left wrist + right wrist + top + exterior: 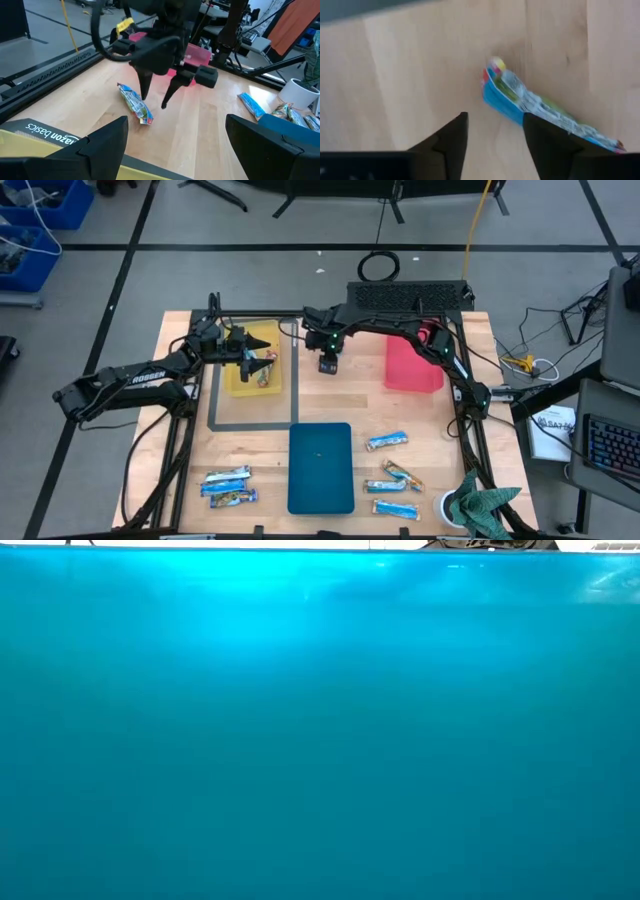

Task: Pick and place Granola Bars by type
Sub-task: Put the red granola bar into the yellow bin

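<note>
My right gripper [328, 365] points down, open, just above one blue-and-white granola bar [540, 112] that lies flat on the bare wood between the yellow tray [236, 376] and the red tray [413, 363]. The left wrist view shows the right gripper [154, 102] with its fingertips beside that bar [135, 104]. My left gripper [258, 360] hovers open over the yellow tray, where multicoloured bars [264, 372] lie. Three bars [395, 475] lie near the right edge, one more [386, 440] above them, and three [227, 487] at the near left.
A blue tray [320, 467] lies at the near middle and fills the low view [320, 740]. A white cup [452, 508] with green cloth [488, 502] stands at the near right corner. Black frame rails [462, 395] run along the table's sides.
</note>
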